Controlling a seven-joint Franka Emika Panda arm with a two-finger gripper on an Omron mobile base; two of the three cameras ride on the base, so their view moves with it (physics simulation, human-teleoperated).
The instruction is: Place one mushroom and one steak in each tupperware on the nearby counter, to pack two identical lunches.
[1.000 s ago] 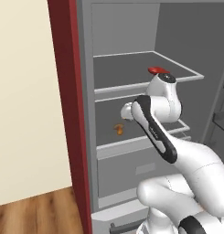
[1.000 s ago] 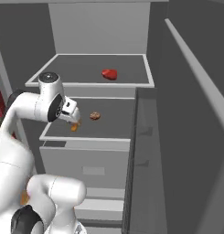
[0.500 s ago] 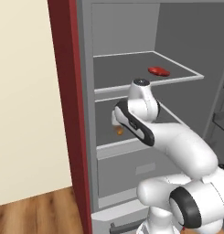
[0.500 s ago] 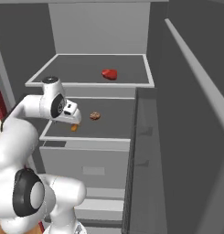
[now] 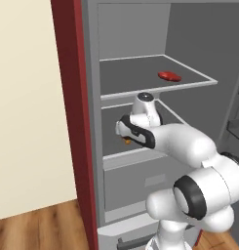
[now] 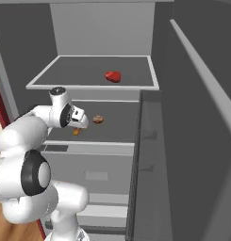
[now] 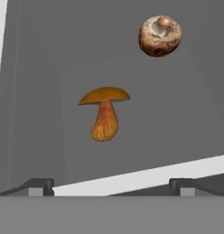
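In the open fridge, an orange-brown mushroom (image 7: 104, 114) lies on the lower shelf (image 6: 118, 129) just ahead of my gripper (image 7: 111, 187), which is open with nothing between its fingertips (image 7: 40, 185). A second, rounder brown mushroom (image 7: 160, 35) lies farther back on the same shelf. From the base, my gripper (image 6: 79, 122) hovers over the shelf's front edge, just above the orange mushroom (image 6: 76, 132) and left of the brown mushroom (image 6: 98, 119). A red steak (image 6: 113, 76) rests on the upper shelf (image 6: 74, 80). The tupperware and the counter are out of view.
The upper shelf's front edge hangs just above my hand (image 5: 133, 133). The fridge's dark red side panel (image 5: 67, 97) stands to the left and the open grey door (image 6: 192, 141) to the right. A closed drawer front (image 6: 95, 164) sits below the lower shelf.
My hand has dropped and pushed in toward the front of the lower shelf, closer to the orange mushroom, as the arm folded lower. The jaws have stayed open.
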